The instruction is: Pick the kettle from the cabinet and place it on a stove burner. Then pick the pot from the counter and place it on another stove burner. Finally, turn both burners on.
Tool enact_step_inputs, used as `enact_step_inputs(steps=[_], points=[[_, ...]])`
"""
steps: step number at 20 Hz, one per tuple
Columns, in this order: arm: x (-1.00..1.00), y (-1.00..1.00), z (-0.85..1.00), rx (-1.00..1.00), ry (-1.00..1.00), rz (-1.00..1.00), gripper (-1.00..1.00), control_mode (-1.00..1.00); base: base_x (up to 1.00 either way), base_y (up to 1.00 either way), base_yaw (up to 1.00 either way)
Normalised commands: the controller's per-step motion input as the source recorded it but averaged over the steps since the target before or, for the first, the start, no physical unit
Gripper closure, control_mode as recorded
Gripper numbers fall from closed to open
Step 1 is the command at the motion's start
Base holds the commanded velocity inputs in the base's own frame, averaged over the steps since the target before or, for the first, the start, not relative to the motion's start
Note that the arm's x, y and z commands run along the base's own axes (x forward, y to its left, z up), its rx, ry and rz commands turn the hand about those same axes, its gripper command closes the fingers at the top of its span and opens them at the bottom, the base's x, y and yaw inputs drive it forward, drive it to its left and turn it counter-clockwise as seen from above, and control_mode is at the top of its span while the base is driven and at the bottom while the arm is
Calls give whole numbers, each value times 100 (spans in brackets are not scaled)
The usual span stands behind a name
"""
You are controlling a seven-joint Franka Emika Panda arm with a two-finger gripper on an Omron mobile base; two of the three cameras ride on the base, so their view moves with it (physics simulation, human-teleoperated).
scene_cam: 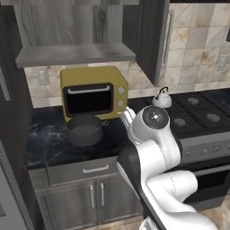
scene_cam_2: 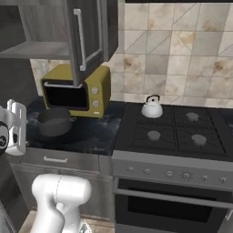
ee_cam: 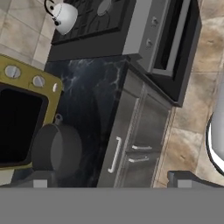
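The silver-white kettle [scene_cam: 162, 98] [scene_cam_2: 152, 107] [ee_cam: 64, 16] stands upright on the stove's rear left burner. The dark grey pot [scene_cam: 84, 129] [scene_cam_2: 54, 121] [ee_cam: 57, 148] sits on the black counter [scene_cam: 47, 141] [scene_cam_2: 91, 131] [ee_cam: 94, 100] in front of the microwave. My gripper [scene_cam: 128, 118] [ee_cam: 110, 180] hovers in front of the counter, right of the pot and apart from it. It is open, with nothing between its fingertips [ee_cam: 40, 180]. The front left burner [scene_cam_2: 154, 135] is bare. The cabinet [scene_cam: 74, 54] stands open, its door [scene_cam_2: 88, 32] swung out.
A yellow microwave [scene_cam: 93, 92] [scene_cam_2: 77, 93] stands against the wall behind the pot. Two more bare burners [scene_cam_2: 192, 117] [scene_cam_2: 199, 139] lie on the cooktop's right side. Stove knobs [scene_cam_2: 169, 173] line the front panel. Drawers and doors [ee_cam: 131, 144] sit below the counter.
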Motion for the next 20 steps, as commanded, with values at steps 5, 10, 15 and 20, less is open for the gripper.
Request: enact_step_inputs(steps=[5, 10, 15, 20], points=[[0, 0, 0, 0, 0, 0, -100, 100, 43, 29, -5], [0, 0, 0, 0, 0, 0, -100, 100, 21, 46, -3], [0, 0, 0, 0, 0, 0, -100, 100, 21, 46, -1], [0, 0, 0, 0, 0, 0, -100, 100, 43, 22, -1]])
